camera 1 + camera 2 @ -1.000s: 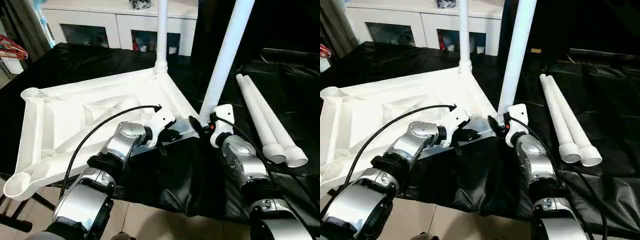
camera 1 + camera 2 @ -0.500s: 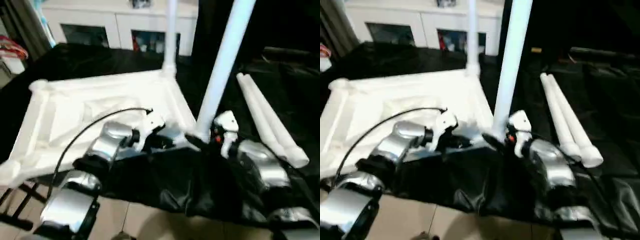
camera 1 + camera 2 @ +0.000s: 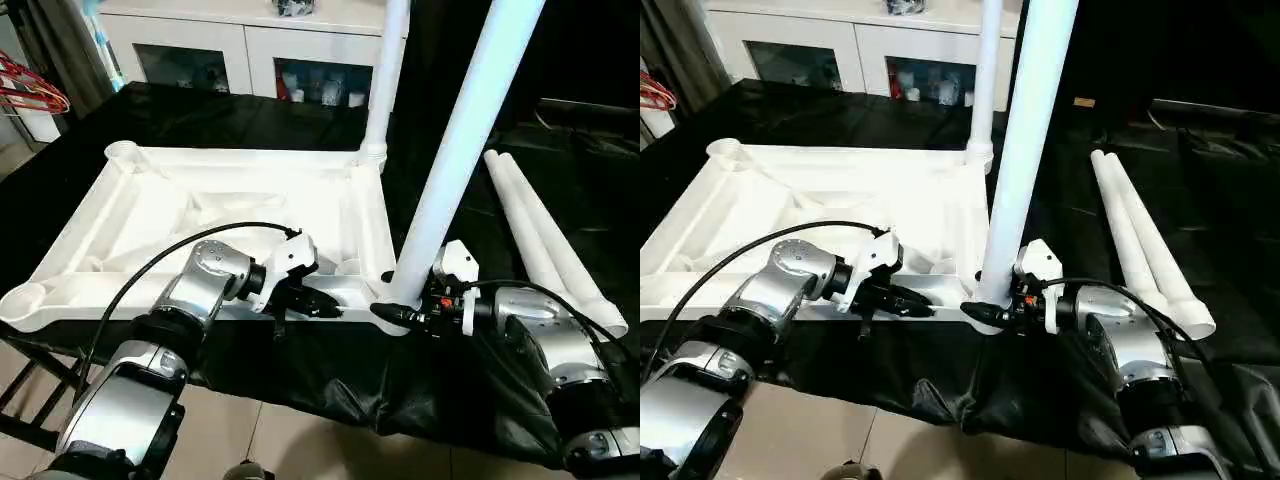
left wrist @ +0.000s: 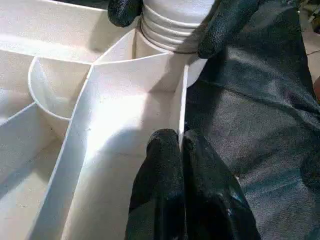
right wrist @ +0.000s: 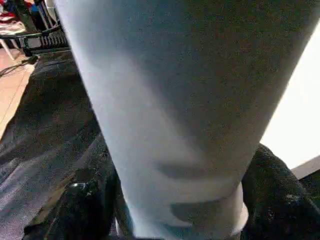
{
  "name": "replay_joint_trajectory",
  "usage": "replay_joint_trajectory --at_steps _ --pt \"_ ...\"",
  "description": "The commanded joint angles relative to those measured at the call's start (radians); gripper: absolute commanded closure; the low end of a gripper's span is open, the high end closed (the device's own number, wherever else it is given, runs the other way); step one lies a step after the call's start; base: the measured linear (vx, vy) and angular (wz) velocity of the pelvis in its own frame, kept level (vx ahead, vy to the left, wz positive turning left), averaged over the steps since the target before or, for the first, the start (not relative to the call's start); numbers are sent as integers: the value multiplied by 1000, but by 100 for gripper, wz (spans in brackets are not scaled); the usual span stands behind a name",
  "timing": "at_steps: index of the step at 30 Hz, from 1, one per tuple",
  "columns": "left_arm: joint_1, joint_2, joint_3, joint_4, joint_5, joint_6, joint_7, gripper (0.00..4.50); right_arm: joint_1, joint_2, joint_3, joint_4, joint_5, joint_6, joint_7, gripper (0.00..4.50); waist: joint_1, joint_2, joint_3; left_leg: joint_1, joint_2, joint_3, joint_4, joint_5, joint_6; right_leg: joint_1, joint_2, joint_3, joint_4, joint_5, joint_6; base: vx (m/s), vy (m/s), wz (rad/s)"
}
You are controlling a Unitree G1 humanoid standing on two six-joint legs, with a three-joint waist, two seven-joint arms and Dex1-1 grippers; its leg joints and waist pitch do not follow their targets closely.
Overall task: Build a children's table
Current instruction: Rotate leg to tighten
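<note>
The white table top (image 3: 160, 200) lies underside up on the black-covered work table (image 3: 200, 110). One white leg (image 3: 385, 80) stands in its far right corner socket. A second leg (image 3: 460, 150) stands at the near right corner socket, and my right gripper (image 3: 392, 312) is shut on its ribbed base; its fingers (image 5: 75, 210) flank the leg (image 5: 175, 100). My left gripper (image 3: 325, 306) is shut on the top's near rim (image 4: 181, 95), a little left of that corner. Two loose legs (image 3: 550, 240) lie side by side at the right.
The near rim runs close to the work table's front edge, with bare floor (image 3: 300, 440) below. A white cabinet (image 3: 250, 50) stands behind the table. Red hangers (image 3: 30, 90) show at far left, and a black frame (image 3: 30, 380) at lower left.
The table top has swung round with both standing legs; its near rim now lies along the work table's front edge. Both grippers kept their hold and moved with it.
</note>
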Motion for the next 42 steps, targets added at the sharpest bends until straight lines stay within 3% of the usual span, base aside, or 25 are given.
replay_joint_trajectory --at_steps 1,5,7,8,10,13,17,20,21,23,27,30,33,36,38,42 --pt "-30 -43 32 -28 -40 -12 89 450 22 63 99 -40 11 15 42 167 -1 -5 -70 13 24 -3 -57 -203 65 53 -58 30 -59 -122 -267 0 0 0" --pt "-42 -68 43 -9 -31 -5 160 450 12 101 73 -9 -10 16 -58 176 -4 -7 -68 12 24 -4 -60 -217 52 53 -59 30 -62 -158 -255 0 0 0" --pt "-60 -100 55 11 -24 4 239 450 -18 151 41 66 -60 -2 -229 177 -12 -7 -64 16 22 -6 -64 -250 25 46 -62 31 -70 -235 -239 0 0 0" --pt "-68 -113 57 18 -20 9 268 450 -32 170 28 98 -76 -8 -299 178 -16 -10 -63 16 19 -9 -67 -265 11 49 -63 31 -74 -285 -220 0 0 0" --pt "-87 -144 63 35 -12 19 333 450 -63 204 3 165 -107 -4 -442 178 -23 -8 -62 19 19 -9 -68 -276 3 44 -61 33 -77 -298 -213 0 0 0" --pt "-115 -186 72 60 -3 35 431 450 -94 240 -26 229 -125 -5 -586 178 -31 -7 -65 19 16 -9 -65 -273 -1 45 -60 33 -78 -292 -206 0 0 0" --pt "-146 -261 75 88 -3 2 520 450 -134 287 -70 293 -142 -28 -768 178 -28 -2 -70 16 14 -7 -61 -227 13 48 -56 34 -70 -192 -221 0 0 0" --pt "-141 -262 54 94 18 -26 514 450 -149 297 -104 325 -123 -48 -778 143 -27 -3 -76 9 11 -5 -55 -175 48 56 -55 33 -60 -72 -240 0 0 0" --pt "-141 -262 54 94 18 -26 514 450 -149 297 -104 325 -123 -48 -778 108 -27 -2 -76 8 11 -5 -54 -168 56 57 -56 33 -59 -60 -244 0 0 0" --pt "-136 -261 49 93 21 -40 504 450 -157 300 -130 334 -95 -45 -779 96 -28 1 -73 9 13 -5 -56 -182 68 56 -56 31 -63 -79 -250 0 0 0" --pt "-133 -258 48 105 22 -60 502 450 -164 285 -128 338 -102 -72 -787 61 -28 0 -71 13 15 -5 -59 -220 52 54 -57 31 -68 -141 -242 0 0 0" --pt "-129 -253 48 109 28 -79 501 450 -149 257 -127 295 -111 -87 -764 61 -27 -2 -71 12 15 -5 -59 -213 53 55 -57 32 -67 -134 -239 0 0 0" --pt "-128 -249 54 124 26 -93 516 450 -71 187 -124 126 -89 -65 -667 61 -18 -5 -73 10 16 -4 -56 -180 76 58 -57 33 -62 -90 -233 0 0 0" --pt "-129 -245 54 134 26 -102 518 450 -32 151 -119 58 -84 -56 -638 61 -9 -8 -73 7 15 -4 -54 -157 93 61 -56 32 -61 -67 -226 0 0 0" --pt "-129 -243 55 145 27 -115 520 450 11 107 -121 -8 -72 -50 -597 61 -8 -7 -71 9 14 -3 -53 -178 89 57 -58 32 -70 -142 -216 0 0 0" --pt "-129 -241 60 160 30 -130 517 450 69 54 -127 -108 -44 -22 -535 61 -3 -11 -69 6 14 -4 -53 -186 93 58 -57 32 -72 -174 -194 0 0 0"
